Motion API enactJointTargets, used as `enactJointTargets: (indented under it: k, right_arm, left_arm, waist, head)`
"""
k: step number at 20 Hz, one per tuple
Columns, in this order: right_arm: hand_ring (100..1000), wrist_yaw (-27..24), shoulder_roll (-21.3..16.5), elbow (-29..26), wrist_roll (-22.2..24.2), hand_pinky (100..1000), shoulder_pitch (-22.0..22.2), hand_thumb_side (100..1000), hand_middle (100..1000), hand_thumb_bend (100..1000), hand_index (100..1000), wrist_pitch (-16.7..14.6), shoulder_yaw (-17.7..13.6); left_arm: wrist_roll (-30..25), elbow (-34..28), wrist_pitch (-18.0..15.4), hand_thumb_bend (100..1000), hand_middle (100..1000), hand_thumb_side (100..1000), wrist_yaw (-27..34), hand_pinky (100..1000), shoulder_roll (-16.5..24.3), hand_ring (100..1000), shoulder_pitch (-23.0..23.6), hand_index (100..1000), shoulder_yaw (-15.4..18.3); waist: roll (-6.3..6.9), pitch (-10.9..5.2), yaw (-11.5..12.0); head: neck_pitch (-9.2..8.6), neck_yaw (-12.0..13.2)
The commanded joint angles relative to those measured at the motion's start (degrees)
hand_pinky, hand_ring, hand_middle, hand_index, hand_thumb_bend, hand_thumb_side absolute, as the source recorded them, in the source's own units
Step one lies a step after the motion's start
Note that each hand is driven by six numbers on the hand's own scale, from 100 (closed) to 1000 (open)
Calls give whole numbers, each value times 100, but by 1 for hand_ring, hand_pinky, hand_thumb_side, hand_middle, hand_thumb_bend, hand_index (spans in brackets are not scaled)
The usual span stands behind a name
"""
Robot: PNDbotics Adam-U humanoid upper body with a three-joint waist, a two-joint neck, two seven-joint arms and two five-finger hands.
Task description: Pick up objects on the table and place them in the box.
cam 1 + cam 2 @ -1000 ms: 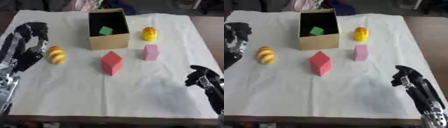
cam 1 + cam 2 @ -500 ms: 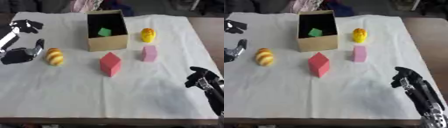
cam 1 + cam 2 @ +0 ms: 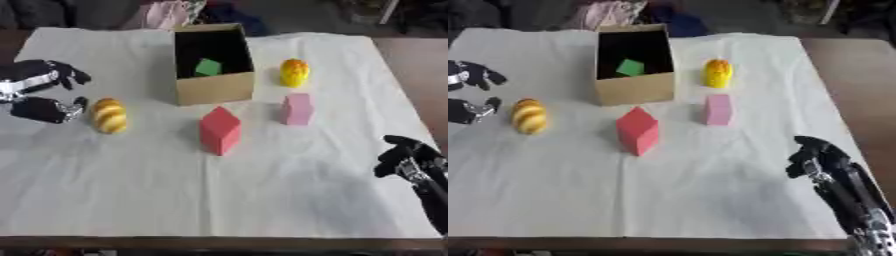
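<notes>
A cardboard box (image 3: 213,64) stands open at the back middle with a green block (image 3: 207,67) inside. On the white cloth lie a yellow striped oval thing (image 3: 109,115), a red block (image 3: 219,130), a pink block (image 3: 297,108) and a yellow-orange thing (image 3: 294,72). My left hand (image 3: 42,92) hovers just left of the striped oval, fingers and thumb spread apart, holding nothing. My right hand (image 3: 820,160) hovers at the lower right with its fingers curled, away from all objects.
The white cloth (image 3: 219,190) covers the table, with bare brown table (image 3: 850,75) at the right. Clothing and dark shapes lie beyond the far edge. The cloth in front of the red block holds no objects.
My left hand has turned and dropped lower beside the striped oval, its fingers now pointing toward it. The right hand has barely moved.
</notes>
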Motion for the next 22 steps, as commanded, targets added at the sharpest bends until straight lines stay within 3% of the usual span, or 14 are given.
enactJointTargets:
  k: [1,8,13,19,20,22]
  right_arm:
    - [533,22,-130,-70,26,541,-33,619,535,100,792,-19,-3]
    - [533,20,-131,-64,28,539,-28,627,535,100,792,-19,4]
    - [533,16,-131,-62,26,538,-24,629,535,100,792,-16,6]
    - [533,12,-127,-58,11,538,-13,639,535,100,792,-10,-4]
    - [533,9,-126,-59,10,538,-11,642,535,100,792,-10,-3]
    - [533,6,-123,-59,8,538,-5,646,535,100,792,-7,-5]
  left_arm:
    - [-95,340,-85,104,815,642,-182,842,-26,786,-253,923,-85]
    - [-91,867,-233,124,818,649,-515,843,-389,789,-557,925,-248]
    - [82,1153,-278,159,814,565,-924,838,-636,786,-701,914,-325]
    - [170,1343,-415,193,799,550,-1229,826,-795,770,-746,903,-398]
    - [186,1367,-429,196,788,532,-1259,819,-815,760,-744,896,-402]
    - [238,1396,-460,214,728,397,-1299,790,-851,706,-734,853,-416]
  waist:
    - [84,-155,-12]
    - [74,-163,-19]
    - [65,-163,-20]
    - [60,-154,-42]
    - [60,-152,-45]
    - [62,-149,-50]
  head:
    - [-7,20]
    - [-7,30]
    - [-9,45]
    - [-18,64]
    - [-17,65]
    - [-12,66]
